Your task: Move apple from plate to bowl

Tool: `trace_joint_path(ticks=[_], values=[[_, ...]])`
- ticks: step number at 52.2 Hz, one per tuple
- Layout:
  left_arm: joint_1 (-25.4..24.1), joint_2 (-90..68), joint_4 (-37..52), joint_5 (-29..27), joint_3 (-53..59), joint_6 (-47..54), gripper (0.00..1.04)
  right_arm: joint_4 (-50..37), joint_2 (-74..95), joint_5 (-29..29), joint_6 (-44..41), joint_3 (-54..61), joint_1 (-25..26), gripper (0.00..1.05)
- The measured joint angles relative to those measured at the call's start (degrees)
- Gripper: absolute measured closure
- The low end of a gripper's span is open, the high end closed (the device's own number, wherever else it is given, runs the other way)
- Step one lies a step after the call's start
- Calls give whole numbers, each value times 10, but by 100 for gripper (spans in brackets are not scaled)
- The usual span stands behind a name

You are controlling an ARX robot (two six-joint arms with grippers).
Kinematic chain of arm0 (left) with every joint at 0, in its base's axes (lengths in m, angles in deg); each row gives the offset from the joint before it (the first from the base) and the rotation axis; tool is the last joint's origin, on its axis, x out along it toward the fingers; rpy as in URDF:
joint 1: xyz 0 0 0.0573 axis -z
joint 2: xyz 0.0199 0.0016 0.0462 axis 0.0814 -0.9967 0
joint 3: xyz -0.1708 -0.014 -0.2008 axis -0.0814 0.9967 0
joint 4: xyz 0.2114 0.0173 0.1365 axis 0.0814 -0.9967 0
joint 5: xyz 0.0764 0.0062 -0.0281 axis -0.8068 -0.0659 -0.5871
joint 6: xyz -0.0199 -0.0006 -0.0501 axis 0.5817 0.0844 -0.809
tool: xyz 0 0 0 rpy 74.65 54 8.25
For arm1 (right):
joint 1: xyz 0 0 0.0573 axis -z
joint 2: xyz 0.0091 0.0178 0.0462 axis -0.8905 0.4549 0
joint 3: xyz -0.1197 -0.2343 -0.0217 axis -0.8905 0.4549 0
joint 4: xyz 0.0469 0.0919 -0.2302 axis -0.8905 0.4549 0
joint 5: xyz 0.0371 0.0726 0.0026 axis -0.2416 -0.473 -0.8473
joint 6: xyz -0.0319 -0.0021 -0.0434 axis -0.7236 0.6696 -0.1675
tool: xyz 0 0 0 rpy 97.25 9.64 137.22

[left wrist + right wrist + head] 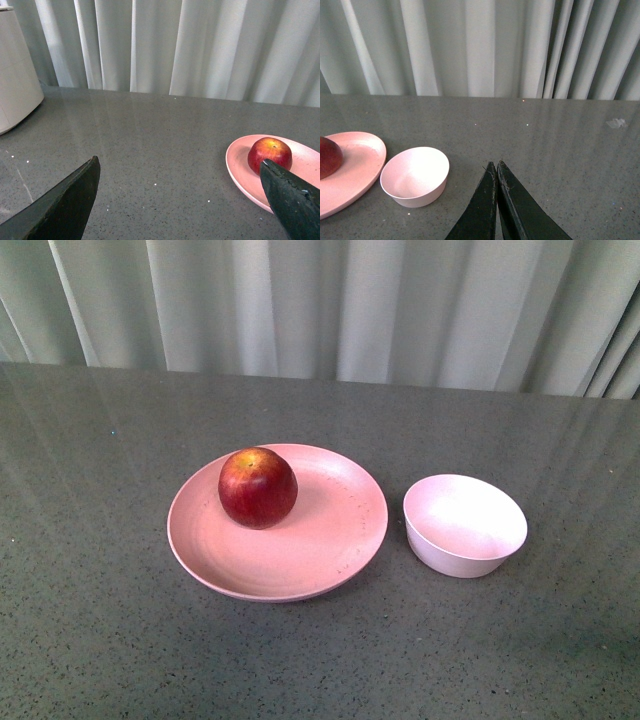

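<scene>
Grey speckled table (pixel 100 640), pale curtain (pixel 300 300) behind, apple (pixel 258 487) on plate (pixel 300 550), left hand (pixel 180 161) wide, right hand (pixel 496 164) pinched together

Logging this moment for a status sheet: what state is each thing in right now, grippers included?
apple: resting on the plate, not gripped.
plate: flat on the table, holding only the apple.
bowl: upright, empty, beside the plate without touching it.
left gripper: open, empty.
right gripper: shut, empty.

No legible text or labels anywhere.
</scene>
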Motion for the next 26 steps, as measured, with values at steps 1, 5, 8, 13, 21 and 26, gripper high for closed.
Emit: trace_joint_path(ticks=[1, 5, 8, 13, 21, 26], values=[[0, 0, 0, 0, 0, 0, 9, 1, -3, 0, 0, 0, 0, 103], [0, 0, 0, 0, 0, 0, 9, 19, -19, 0, 0, 0, 0, 103], [0, 0, 0, 0, 0, 0, 9, 30, -31, 0, 0, 0, 0, 103], [0, 0, 0, 0, 0, 0, 9, 45, -47, 0, 0, 0, 0, 103], [0, 0, 0, 0, 0, 0, 9, 70, -72, 0, 0, 0, 0, 103], [0, 0, 0, 0, 0, 0, 9, 86, -87, 0, 0, 0, 0, 103]])
